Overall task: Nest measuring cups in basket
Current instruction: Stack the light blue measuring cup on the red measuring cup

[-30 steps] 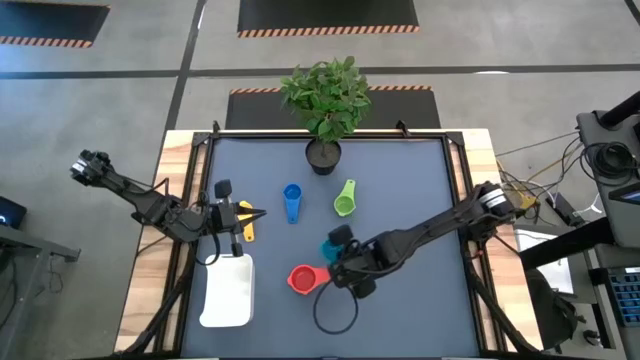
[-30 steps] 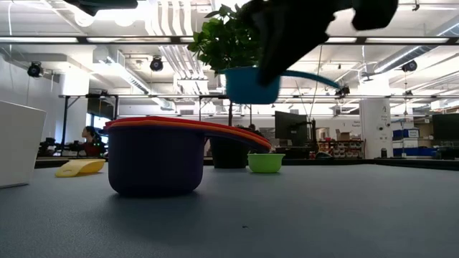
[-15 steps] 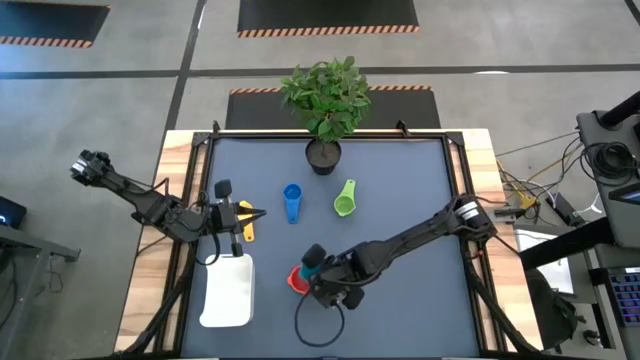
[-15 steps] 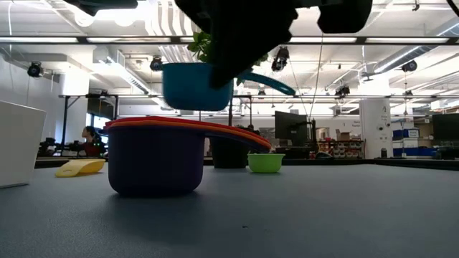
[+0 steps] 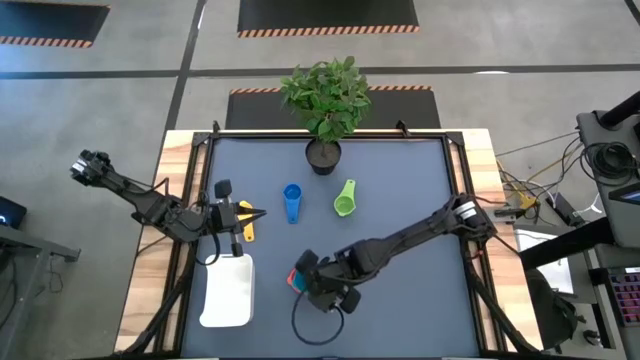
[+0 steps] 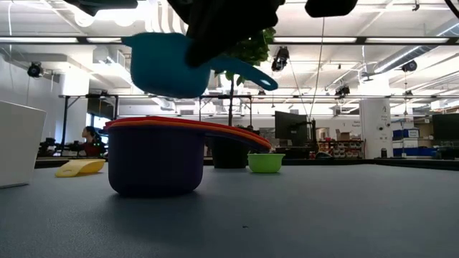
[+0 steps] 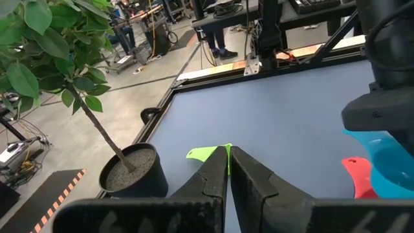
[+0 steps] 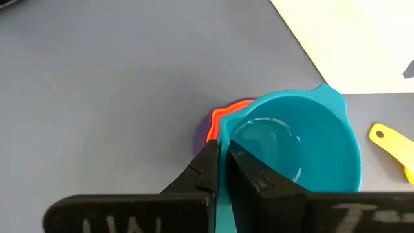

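Observation:
My right gripper (image 5: 312, 283) is shut on the teal cup (image 6: 166, 64), which hangs just above a nested stack: a purple cup (image 6: 153, 161) with orange and red cups (image 8: 223, 118) inside it, standing on its base on the table. The blue cup (image 5: 292, 200), green cup (image 5: 345, 198) and yellow cup (image 5: 248, 230) lie apart on the table. The white basket (image 5: 228, 290) sits left of the stack. My left gripper (image 5: 247, 214) is shut and hovers by the yellow cup. My right gripper pinches the teal cup's flat handle (image 8: 222, 194) between its two fingers, close to the bowl, coming from above. The handle's free end (image 6: 259, 80) sticks out past the fingers. The cup is lifted clear, mouth up and slightly tilted, over the stack.
A black plant pot (image 5: 323, 155) with a leafy plant stands at the table's far edge. A black cable loop (image 5: 318, 322) hangs from my right gripper. The table's right half holds my right arm and the green cup.
My right gripper has carried the teal cup toward the table's left and near edges, from beside the stack to a place above it. The cup stays lifted and has tilted slightly. The stack has not moved.

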`<action>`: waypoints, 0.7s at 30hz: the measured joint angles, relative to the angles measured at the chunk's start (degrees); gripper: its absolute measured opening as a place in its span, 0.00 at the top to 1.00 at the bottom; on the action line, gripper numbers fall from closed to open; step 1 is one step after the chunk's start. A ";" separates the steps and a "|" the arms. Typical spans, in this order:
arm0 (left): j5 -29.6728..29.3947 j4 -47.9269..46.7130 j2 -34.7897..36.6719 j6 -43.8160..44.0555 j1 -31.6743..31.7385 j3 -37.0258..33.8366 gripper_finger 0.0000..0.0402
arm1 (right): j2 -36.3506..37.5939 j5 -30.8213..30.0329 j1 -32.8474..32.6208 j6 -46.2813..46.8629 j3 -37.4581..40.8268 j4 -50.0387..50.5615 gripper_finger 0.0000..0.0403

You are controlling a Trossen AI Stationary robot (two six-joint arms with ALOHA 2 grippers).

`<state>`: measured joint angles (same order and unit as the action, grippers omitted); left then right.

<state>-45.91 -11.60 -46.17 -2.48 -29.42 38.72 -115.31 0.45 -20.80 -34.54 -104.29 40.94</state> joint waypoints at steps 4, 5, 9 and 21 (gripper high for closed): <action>0.00 0.00 0.00 -0.01 0.00 -0.01 1.00 | -0.02 0.03 1.06 2.30 0.02 -1.15 0.98; 0.00 0.00 0.00 -0.02 0.00 -0.01 1.00 | -0.02 0.00 1.31 3.44 0.02 -1.89 0.98; 0.00 0.00 0.00 -0.02 -0.01 0.00 1.00 | -0.02 0.04 1.79 5.51 0.11 -2.86 0.98; 0.00 0.00 0.00 -0.02 -0.01 0.00 1.00 | -0.07 2.57 1.73 9.09 0.59 -3.77 0.98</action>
<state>-45.91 -11.60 -46.17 -2.50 -29.43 38.72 -115.37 3.03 -19.07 -25.45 -103.70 37.18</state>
